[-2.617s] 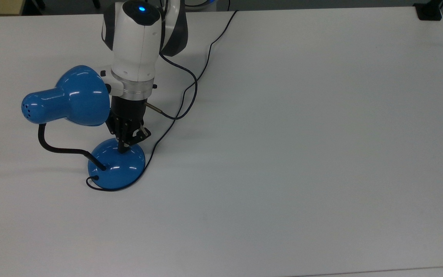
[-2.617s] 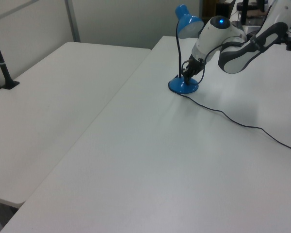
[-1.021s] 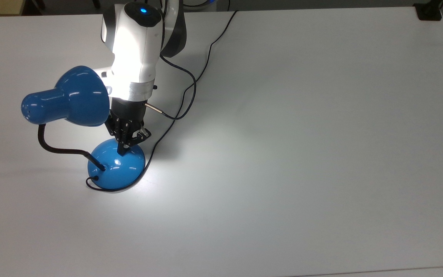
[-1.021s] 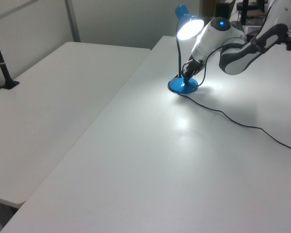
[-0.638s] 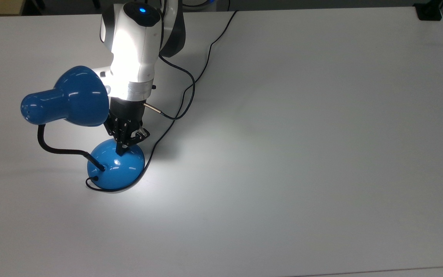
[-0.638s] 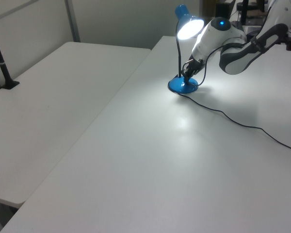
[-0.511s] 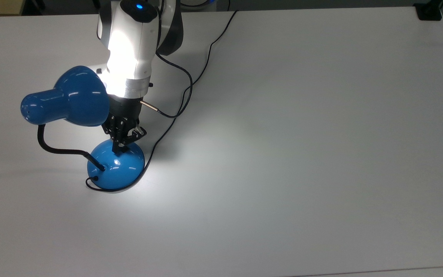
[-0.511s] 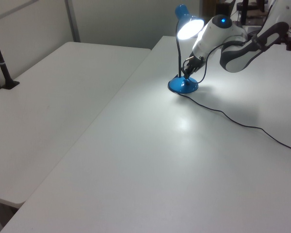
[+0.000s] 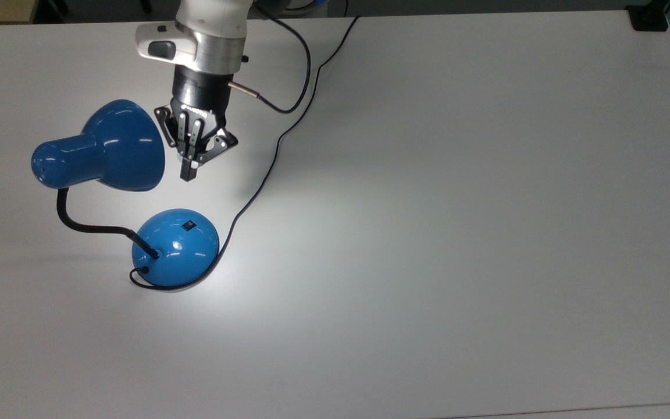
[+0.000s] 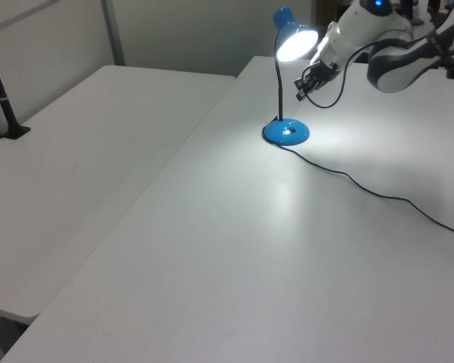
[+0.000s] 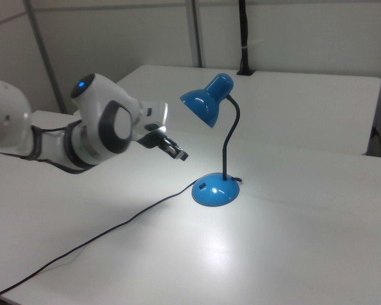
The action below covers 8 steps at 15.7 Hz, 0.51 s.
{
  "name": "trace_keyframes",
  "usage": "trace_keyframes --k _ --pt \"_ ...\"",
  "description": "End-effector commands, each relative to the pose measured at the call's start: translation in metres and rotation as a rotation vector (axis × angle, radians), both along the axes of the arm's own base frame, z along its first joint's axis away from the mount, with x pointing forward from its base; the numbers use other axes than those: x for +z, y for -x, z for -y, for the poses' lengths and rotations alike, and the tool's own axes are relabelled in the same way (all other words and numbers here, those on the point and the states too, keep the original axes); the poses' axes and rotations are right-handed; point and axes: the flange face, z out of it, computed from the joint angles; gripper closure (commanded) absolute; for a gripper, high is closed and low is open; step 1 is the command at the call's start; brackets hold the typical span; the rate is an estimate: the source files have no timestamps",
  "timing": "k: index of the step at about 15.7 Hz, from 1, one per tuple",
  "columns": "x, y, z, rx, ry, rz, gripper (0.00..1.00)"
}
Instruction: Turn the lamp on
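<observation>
The blue desk lamp (image 9: 175, 247) stands lit on the white table (image 9: 486, 203). The gripper (image 9: 188, 174), fingers together and holding nothing, hangs clear of the lamp's base, just beside its shade.

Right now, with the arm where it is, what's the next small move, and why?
Probably just back the gripper a little farther off and stop. The glossy blue desk lamp is lit, its shade glowing and a bright pool on the white table. The jaws hang shut, clear of the small black switch.
</observation>
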Motion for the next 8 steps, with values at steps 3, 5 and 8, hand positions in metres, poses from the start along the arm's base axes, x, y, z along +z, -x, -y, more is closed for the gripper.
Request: trace_keyframes --k 3,5,8 --pt "0.038 0.054 -0.044 -0.071 -0.061 -0.193 1.0" --pt "0.067 0.048 -0.05 0.075 -0.164 -0.39 0.97" --pt "0.108 0.05 -0.048 0.207 -0.196 -0.521 0.95"
